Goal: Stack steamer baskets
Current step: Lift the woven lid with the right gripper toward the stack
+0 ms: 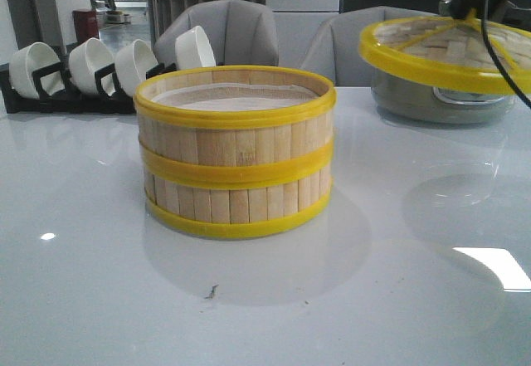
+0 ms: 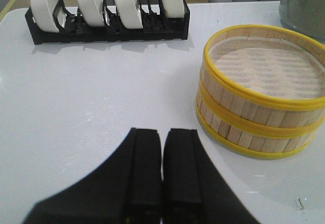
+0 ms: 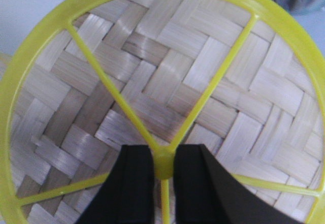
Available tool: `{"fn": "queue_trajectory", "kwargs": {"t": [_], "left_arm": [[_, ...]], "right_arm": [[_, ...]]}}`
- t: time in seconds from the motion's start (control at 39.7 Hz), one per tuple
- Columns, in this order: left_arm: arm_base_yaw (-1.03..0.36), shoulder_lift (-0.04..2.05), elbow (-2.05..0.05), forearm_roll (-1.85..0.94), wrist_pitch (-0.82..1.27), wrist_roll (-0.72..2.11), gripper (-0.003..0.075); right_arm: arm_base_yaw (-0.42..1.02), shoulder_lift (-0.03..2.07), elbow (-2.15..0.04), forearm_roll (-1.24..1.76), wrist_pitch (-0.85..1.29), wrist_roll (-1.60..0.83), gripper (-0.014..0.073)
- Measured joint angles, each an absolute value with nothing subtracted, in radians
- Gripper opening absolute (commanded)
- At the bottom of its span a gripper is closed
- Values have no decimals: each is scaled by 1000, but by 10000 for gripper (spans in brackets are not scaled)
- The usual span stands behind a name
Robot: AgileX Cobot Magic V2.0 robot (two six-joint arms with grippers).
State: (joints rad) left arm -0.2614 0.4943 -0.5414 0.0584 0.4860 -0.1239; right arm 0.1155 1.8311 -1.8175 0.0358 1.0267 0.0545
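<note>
Two steamer baskets stand stacked one on the other at the table's middle, bamboo slats with yellow rims; a white liner shows inside the upper one. The woven, yellow-rimmed lid hangs tilted in the air at the right, above the grey pot. My right gripper is shut on the lid's yellow centre knob; the lid fills that wrist view. My left gripper is shut with nothing in it, hovering over bare table beside the stack.
A black rack with several white bowls stands at the back left, also seen in the left wrist view. A grey pot sits at the back right under the lid. Grey chairs stand behind the table.
</note>
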Motion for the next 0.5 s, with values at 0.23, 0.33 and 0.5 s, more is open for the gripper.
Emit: {"fn": "queue_trajectory", "kwargs": {"t": [0.23,0.33,0.5], "left_arm": [[-261,494,-541,58,486,-124,90],[-261,494,-541,58,486,-124,90],[-261,494,-541,58,486,-124,90]], "right_arm": [[272,1840,-1954,36,1046,55,56],[350,1875,-2013,36,1048,55,56],[460,1976,-2126,36,1059,55,56]]}}
